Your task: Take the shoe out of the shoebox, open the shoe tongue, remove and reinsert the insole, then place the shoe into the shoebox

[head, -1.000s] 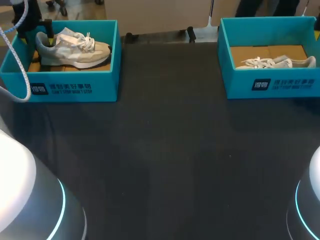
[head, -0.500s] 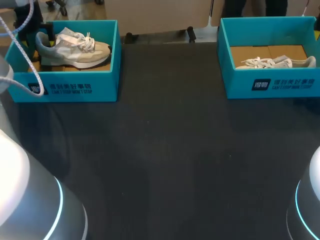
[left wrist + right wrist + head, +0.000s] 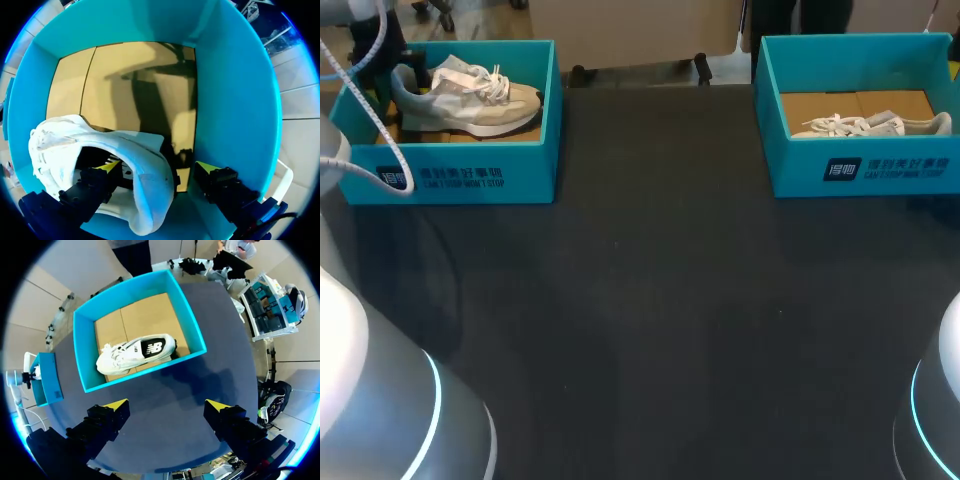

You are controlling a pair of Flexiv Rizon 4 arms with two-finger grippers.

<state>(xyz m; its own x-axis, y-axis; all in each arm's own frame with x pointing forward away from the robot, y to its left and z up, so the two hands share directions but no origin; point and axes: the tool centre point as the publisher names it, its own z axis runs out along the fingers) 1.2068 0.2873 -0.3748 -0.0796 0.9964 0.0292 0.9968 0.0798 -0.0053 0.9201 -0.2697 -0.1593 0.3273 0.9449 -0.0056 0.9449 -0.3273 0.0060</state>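
Far apart, two teal boxes sit at the bench's (image 3: pixel 660 300) far corners. The left gripper (image 3: pixel 157 167) is inside the left box (image 3: pixel 470 172), opened wide astride the heel of the left shoe (image 3: pixel 470 100), one finger (image 3: pixel 210 172) close to the box wall. The right gripper (image 3: pixel 167 404) hangs wide open over the bench before the right box (image 3: pixel 860 172), where the right shoe (image 3: pixel 870 125) stands upright.

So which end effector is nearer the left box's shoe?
Left. The left end effector straddles the heel of the shoe; the right end effector hangs over the table by the other shoebox.
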